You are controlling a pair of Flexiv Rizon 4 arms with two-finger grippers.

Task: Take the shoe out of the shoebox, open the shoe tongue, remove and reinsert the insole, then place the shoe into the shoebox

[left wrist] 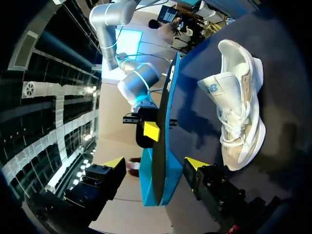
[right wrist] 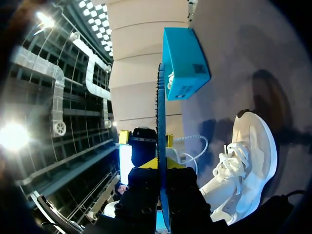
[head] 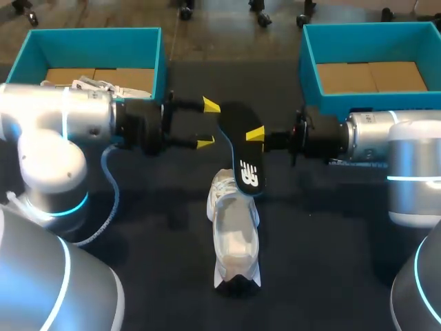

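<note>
Your right claw (head: 255, 134) is clenched on the black foam insole with a blue underside (head: 247, 169), held flat above the dark counter (head: 331, 234). Your left claw (head: 207, 124) is released, fingers spread, just left of the insole's far end. The white lace-up sneaker (head: 234, 231) lies mid-counter, under the insole's near end.

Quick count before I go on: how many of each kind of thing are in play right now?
Shoeboxes: 2 (left shoebox, right shoebox)
Shoes: 2 (shoe on the table, shoe in the left shoebox)
Insoles: 1 (insole, in the right gripper)
Total: 5
</note>
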